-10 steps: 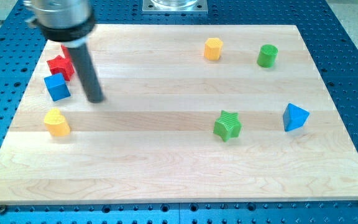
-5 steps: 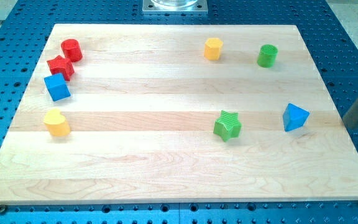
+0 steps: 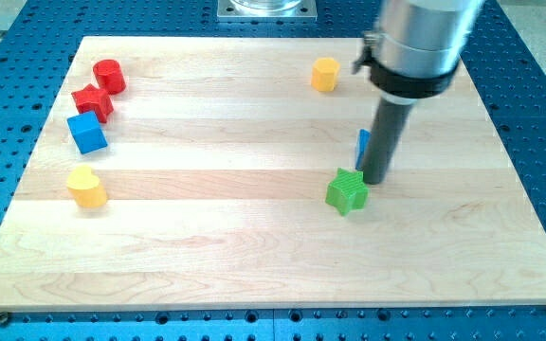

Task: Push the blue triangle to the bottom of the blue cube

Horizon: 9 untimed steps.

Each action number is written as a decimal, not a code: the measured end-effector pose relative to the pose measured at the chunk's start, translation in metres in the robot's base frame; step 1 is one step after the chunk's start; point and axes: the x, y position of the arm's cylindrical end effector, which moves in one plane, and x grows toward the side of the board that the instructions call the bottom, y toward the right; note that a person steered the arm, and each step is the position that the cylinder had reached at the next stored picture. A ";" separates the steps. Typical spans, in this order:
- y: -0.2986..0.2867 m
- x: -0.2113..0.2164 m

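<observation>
The blue triangle [image 3: 362, 147] has shifted left — my tip [image 3: 374, 181], rod upright, hides most of it, beside the green star [image 3: 347, 191].

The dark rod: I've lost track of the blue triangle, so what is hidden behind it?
A thin blue sliver shows at the rod's left edge, just above the green star. It is probably the blue triangle, but the rod covers its shape. The green cylinder isn't visible.

My tip [image 3: 374, 180] sits just right of the star [image 3: 347, 191], triangle [image 3: 362, 147] directly behind.
</observation>
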 end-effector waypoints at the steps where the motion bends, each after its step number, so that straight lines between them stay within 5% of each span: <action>1: 0.044 -0.019; 3: -0.064 -0.023; 4: -0.014 -0.018; 6: -0.068 -0.043; 7: -0.025 -0.069; 8: -0.041 -0.098; 9: -0.122 -0.071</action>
